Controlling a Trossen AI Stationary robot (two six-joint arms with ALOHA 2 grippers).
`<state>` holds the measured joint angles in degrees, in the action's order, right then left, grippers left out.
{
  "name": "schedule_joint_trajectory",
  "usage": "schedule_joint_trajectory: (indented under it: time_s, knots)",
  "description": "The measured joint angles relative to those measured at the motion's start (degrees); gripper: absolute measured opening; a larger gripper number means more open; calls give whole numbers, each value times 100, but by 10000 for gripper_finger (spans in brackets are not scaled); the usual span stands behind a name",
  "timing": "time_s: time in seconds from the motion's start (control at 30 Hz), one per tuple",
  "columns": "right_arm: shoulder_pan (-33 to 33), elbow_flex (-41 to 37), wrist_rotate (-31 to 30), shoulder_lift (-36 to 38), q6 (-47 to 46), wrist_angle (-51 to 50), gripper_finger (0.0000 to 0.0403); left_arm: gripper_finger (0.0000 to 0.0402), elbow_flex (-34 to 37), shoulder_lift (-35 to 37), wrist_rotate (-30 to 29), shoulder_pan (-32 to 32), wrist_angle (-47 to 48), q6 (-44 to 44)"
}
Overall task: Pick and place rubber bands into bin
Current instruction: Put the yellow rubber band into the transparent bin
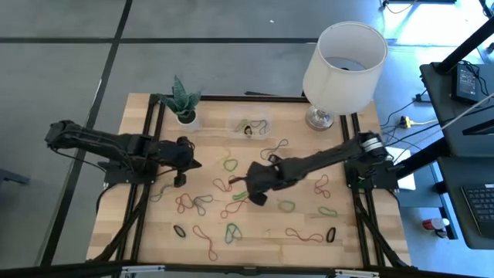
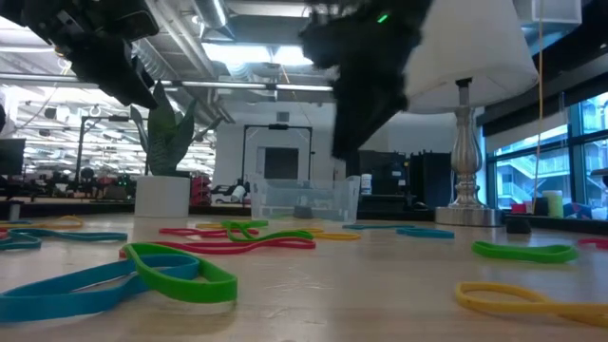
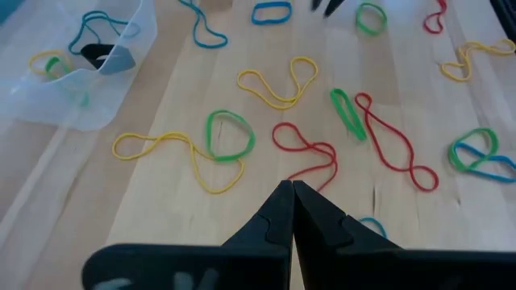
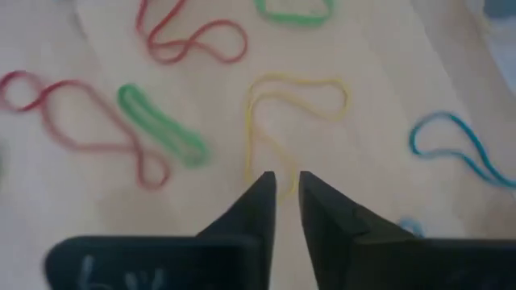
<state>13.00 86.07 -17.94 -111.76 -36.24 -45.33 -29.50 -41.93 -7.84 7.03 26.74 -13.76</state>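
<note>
Rubber bands (image 1: 231, 164) strewn over wooden table (image 1: 139, 216), lamp (image 1: 343, 58), right pincer (image 4: 286, 189) narrowly parted, left pincer (image 3: 292, 193) closed empty.

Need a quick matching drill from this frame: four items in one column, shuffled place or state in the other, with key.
Items
1. left gripper
2. right gripper
3. bin
4. lamp

Place or state
A. far edge of the table, between the plant pot and the lamp, a few bands inside
B. fingers slightly apart, over a yellow rubber band
C. far right corner of the table
D. fingers pressed together, holding nothing

Pairs: 1-D, 2-B, 3-A, 4-C
</note>
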Motion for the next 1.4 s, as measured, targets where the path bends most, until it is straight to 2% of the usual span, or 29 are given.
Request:
schedule_joint_trajectory:
  time_s: [0.27,0.43,0.63,0.73,0.8,0.97,1.03,1.23,1.4]
  knots:
    - [-738,232,1206,-621,209,499,157,1,0,-2,0,0,2,0]
    - [-804,222,1319,-935,474,691,192,2,0,-2,2,0,2,-58]
    - [-594,224,1232,-1229,703,758,196,2,0,-4,44,0,2,-55]
    - [-520,249,1199,-1335,868,753,181,2,0,-4,42,0,2,-28]
    - [-481,252,1190,-1426,954,742,156,2,0,-4,41,0,4,2]
    - [-438,259,1195,-1495,952,755,42,2,0,-4,22,0,3,56]
    - [-438,241,1227,-1430,920,727,13,2,0,-4,13,0,25,197]
    - [-554,299,1377,-859,403,380,4,2,0,-7,37,0,-3,645]
    - [-557,378,1020,-20,345,202,2,2,0,-5,-2,0,-11,744]
